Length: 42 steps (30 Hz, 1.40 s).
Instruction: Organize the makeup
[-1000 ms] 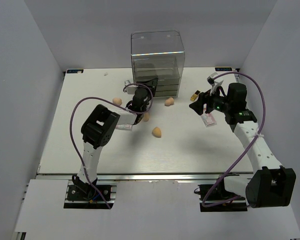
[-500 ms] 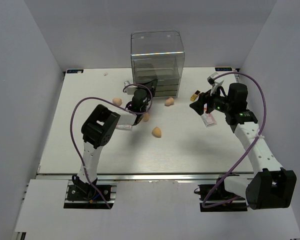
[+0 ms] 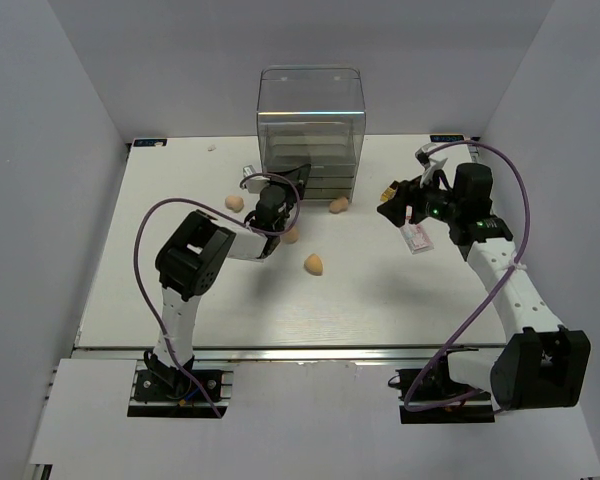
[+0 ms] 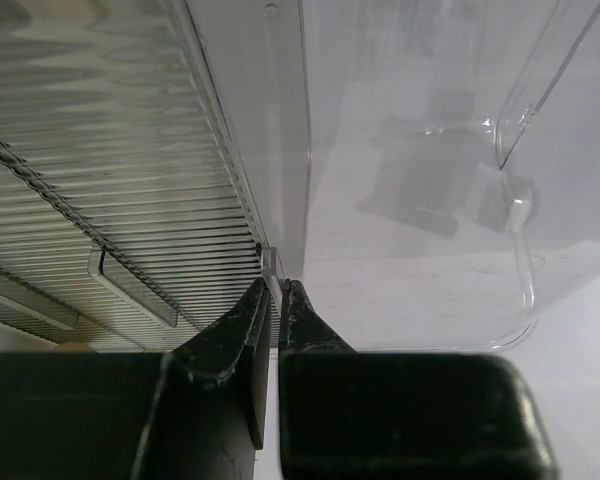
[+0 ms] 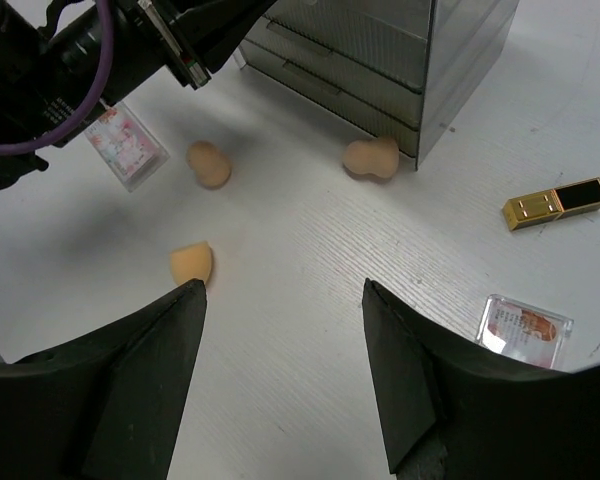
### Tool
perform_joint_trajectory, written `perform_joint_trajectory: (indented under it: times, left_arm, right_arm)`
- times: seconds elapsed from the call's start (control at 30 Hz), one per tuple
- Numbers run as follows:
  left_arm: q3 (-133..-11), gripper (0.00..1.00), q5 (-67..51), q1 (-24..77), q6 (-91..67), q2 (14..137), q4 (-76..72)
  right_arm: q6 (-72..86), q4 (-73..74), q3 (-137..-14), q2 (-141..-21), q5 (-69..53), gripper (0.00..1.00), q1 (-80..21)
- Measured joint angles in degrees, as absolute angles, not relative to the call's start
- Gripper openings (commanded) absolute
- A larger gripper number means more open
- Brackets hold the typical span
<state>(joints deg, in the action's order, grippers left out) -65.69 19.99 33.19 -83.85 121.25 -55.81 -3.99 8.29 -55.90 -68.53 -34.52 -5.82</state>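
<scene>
The clear drawer box (image 3: 310, 125) stands at the back middle. My left gripper (image 3: 283, 185) is shut on a thin clear tab (image 4: 271, 266) of a drawer (image 4: 420, 190) that is still shut. My right gripper (image 3: 392, 210) is open and empty above the table (image 5: 280, 300). Peach sponges lie at the left (image 3: 235, 203), by the box (image 3: 338, 205), beside the left arm (image 3: 292, 234) and in the middle (image 3: 314, 264); three show in the right wrist view (image 5: 209, 165) (image 5: 371, 159) (image 5: 192, 264). A black-and-gold lipstick (image 5: 557, 202) and a pink-white packet (image 3: 417, 238) (image 5: 525, 326) lie near the right gripper. A second packet (image 5: 127, 145) lies by the left arm.
The small silver thing left of the box is part of my left gripper's camera. The white table (image 3: 380, 300) has walls close on the left, right and back. The left arm's purple cable (image 3: 145, 240) loops over the table's left side.
The drawer box has shifted slightly to the left with my left gripper now holding the drawer. My right gripper has stayed in place.
</scene>
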Motion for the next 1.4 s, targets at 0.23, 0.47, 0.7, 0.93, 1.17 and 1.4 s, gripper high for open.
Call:
perform_joint_trajectory:
  times: [0.23,0.47,0.7,0.93,1.17,1.4]
  left_arm:
    - [-63.7,0.00,19.1,33.3,-83.2,119.7,-55.9]
    - [-62.9,0.00,18.5,33.4,-82.9,119.0,-55.7]
    - [-62.9,0.00,18.3,33.4,-83.3,119.0,-55.7]
    - [-62.9,0.00,16.0,33.4,-84.4,116.7,-53.5]
    - [-62.2,0.00,13.0,34.1,-86.6,112.2,-51.9]
    - [-60.9,0.00,11.9,34.1,-87.9,110.9,-52.8]
  right_arm:
    - [3.3,6.3,-60.8,-74.2,-34.9,0.70,-5.8]
    - [10.3,3.5,-65.1,-80.4,-36.1,0.70,-5.8]
    - [11.7,2.8,-65.1,-81.4,-36.6,0.70,-5.8]
    - [12.1,2.8,-65.1,-81.4,-37.4,0.70,-5.8]
    - [12.1,2.8,-65.1,-81.4,-37.8,0.70,-5.8]
    - [13.5,1.3,-65.2,-82.3,-39.2,0.72,-5.8]
